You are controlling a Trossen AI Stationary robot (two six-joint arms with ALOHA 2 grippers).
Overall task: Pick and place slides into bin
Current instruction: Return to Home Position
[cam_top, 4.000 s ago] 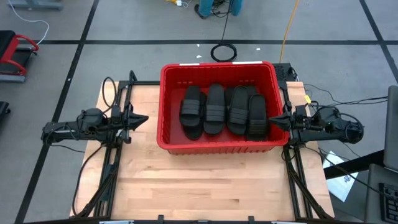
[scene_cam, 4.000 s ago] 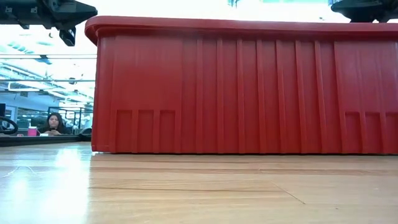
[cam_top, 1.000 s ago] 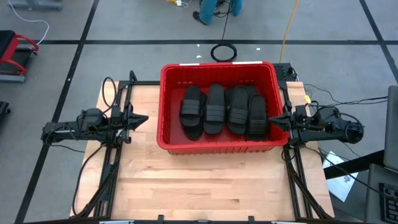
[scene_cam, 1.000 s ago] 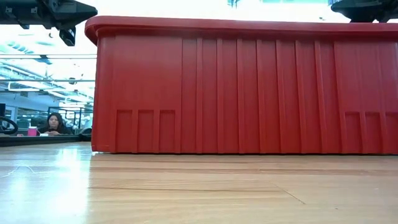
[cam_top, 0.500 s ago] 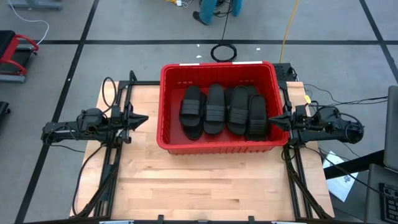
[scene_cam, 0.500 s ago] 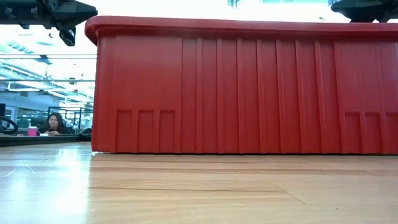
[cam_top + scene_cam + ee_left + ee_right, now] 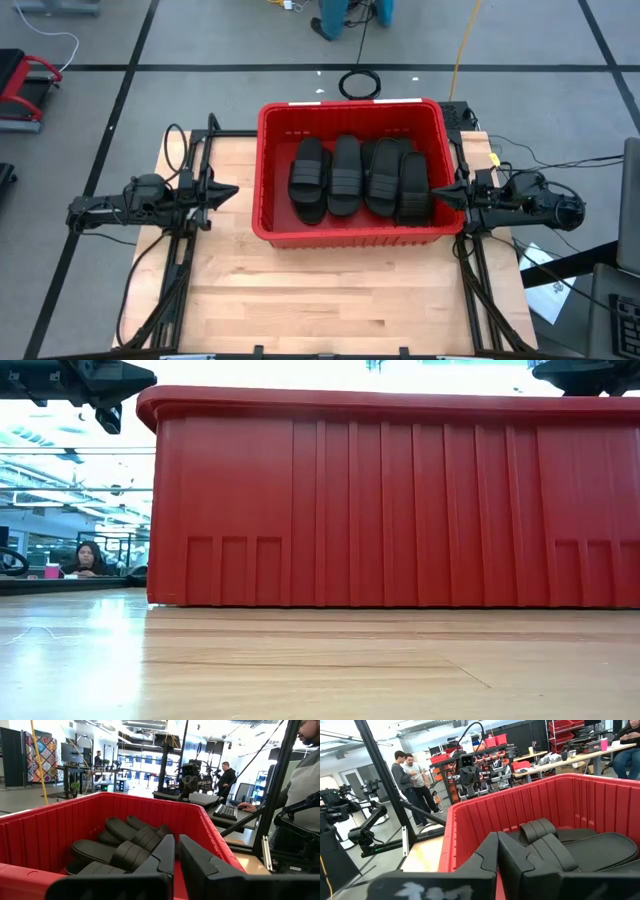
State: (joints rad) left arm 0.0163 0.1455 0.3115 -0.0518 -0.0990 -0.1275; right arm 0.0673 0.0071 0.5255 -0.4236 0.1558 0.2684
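- Progress: every slide I can find is in the bin [image 7: 350, 236]. The slides [image 7: 345, 178] lie as four dark rows side by side on its floor, long axes running 12 to 6 o'clock in the high view. Some seem stacked, so I cannot give a count.
- No slide shows on the bare wood of the desk [image 7: 330, 300], nor on the floor around it as far as the high view reaches.
- My read: the picking and placing is done. Only parking the arms is left, and both look tucked back and level, close to a rest pose.
- Bin position: on the 12 o'clock half of the desk, roughly centred between the two arms. Its 6 o'clock wall fills most of the low view.
- Left pincer [image 7: 228, 191]: at 9 o'clock of the bin, just outside the rim, tip pointing toward 3 o'clock. In its wrist view the fingers lie nearly together with only a sliver between, and nothing is held.
- Right pincer [image 7: 437, 196]: at 3 o'clock of the bin, tip at the rim and pointing toward 9 o'clock. Its fingers are pressed together and empty.
- Slides relative to the pincers: between the two tips and below them, down inside the bin walls. Neither pincer touches a slide.
- People show in the room beyond the desk, and none are near the bin.
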